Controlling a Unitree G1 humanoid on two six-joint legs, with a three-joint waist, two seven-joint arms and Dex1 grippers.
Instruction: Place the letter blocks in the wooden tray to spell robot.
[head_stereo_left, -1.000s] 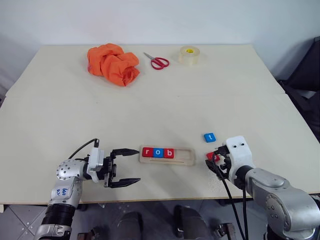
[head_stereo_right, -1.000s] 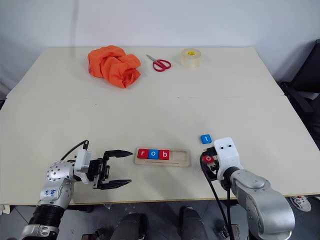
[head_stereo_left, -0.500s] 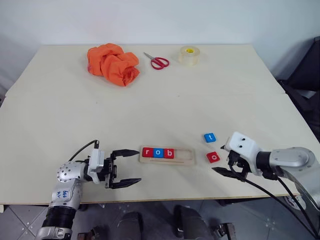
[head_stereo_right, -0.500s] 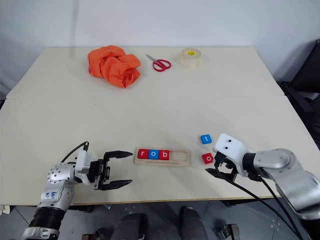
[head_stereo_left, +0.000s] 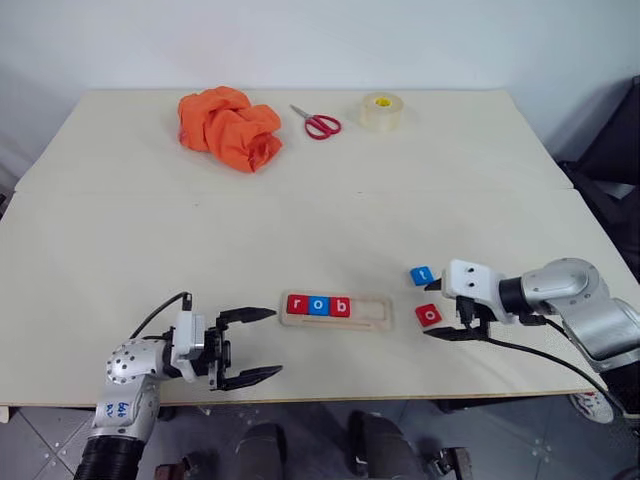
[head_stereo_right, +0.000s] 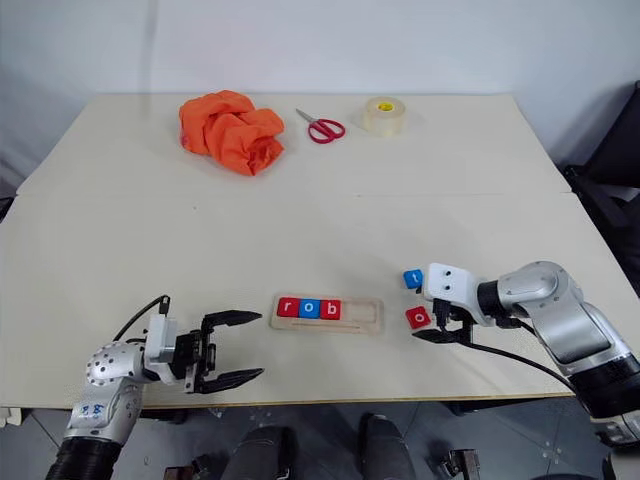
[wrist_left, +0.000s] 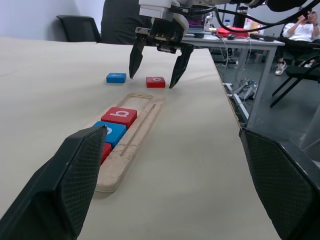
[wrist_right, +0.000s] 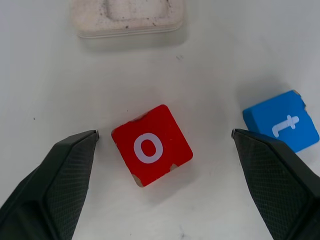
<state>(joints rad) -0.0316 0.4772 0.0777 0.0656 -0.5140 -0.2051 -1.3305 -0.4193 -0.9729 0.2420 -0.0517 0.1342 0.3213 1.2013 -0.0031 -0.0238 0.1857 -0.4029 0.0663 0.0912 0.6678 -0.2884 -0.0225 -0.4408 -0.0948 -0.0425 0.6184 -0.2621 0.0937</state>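
The wooden tray (head_stereo_left: 370, 313) lies near the table's front edge and holds a red r (head_stereo_left: 297, 304), a blue o (head_stereo_left: 318, 305) and a red b (head_stereo_left: 339, 306) at its left end. A loose red o block (wrist_right: 151, 145) and a blue t block (wrist_right: 281, 121) lie on the table right of the tray. My right gripper (wrist_right: 164, 134) points down over the red o block, open, one finger on each side of it and not touching it. My left gripper (head_stereo_left: 272, 343) is open and empty, left of the tray and aimed along it.
An orange cloth (head_stereo_left: 230, 125), red-handled scissors (head_stereo_left: 317, 122) and a tape roll (head_stereo_left: 379, 110) lie along the far side of the table. The right half of the tray is bare. The table's front edge runs just below both grippers.
My right gripper has rolled over and shifted a little at the red o block, which it partly hid before. The left gripper has kept still.
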